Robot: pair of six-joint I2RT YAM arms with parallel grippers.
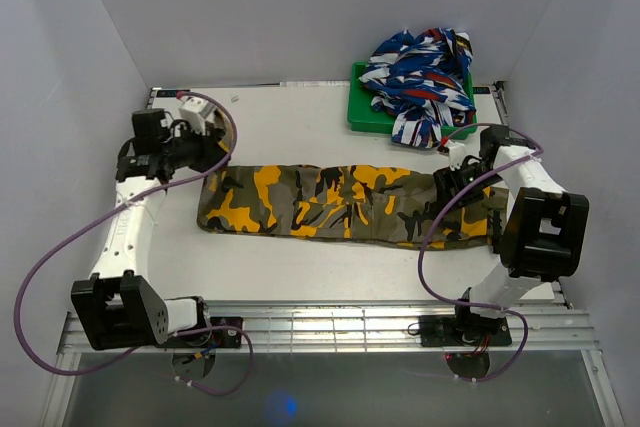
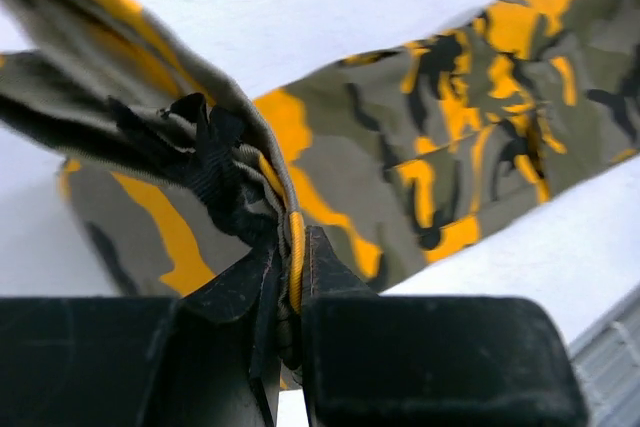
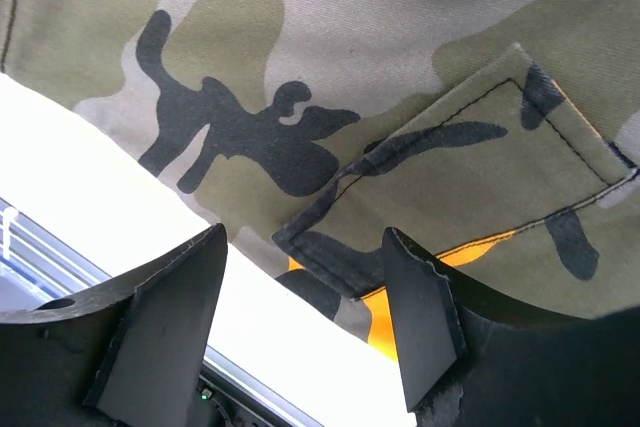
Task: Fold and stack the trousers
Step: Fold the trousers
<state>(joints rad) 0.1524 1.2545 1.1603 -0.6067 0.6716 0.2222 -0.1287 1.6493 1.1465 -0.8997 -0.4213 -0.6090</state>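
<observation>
Black fingers (image 2: 420,357) of the left gripper (image 2: 290,307) fill the bottom of the left wrist view. They are clenched on a bunched edge of the trousers (image 2: 450,147). A yellow fold and some dark cloth are squeezed into the narrow slit between them, and the fabric rises from the grip in a crumpled peak toward the upper left. Beyond the peak the rest of the garment lies flat on the white table (image 2: 300,7).

Seen from above, the trousers stretch as one long camouflage band from left to right across the middle of the table. The left gripper is at the band's left end and the right gripper (image 1: 450,179) is over its right end.

In the right wrist view the right gripper's jaws stand well apart with nothing between them. Its two fingers (image 3: 170,327) straddle the corner of a stitched pocket (image 3: 480,167) close to the edge of the trousers, and bare table shows beside that edge. Whether the fingertips touch the cloth or hang just above it cannot be told from this angle.

At the back right of the table sits a green tray (image 1: 358,112). It is heaped with blue, red and white cloth (image 1: 420,72) that spills over its front rim, near the right gripper.
</observation>
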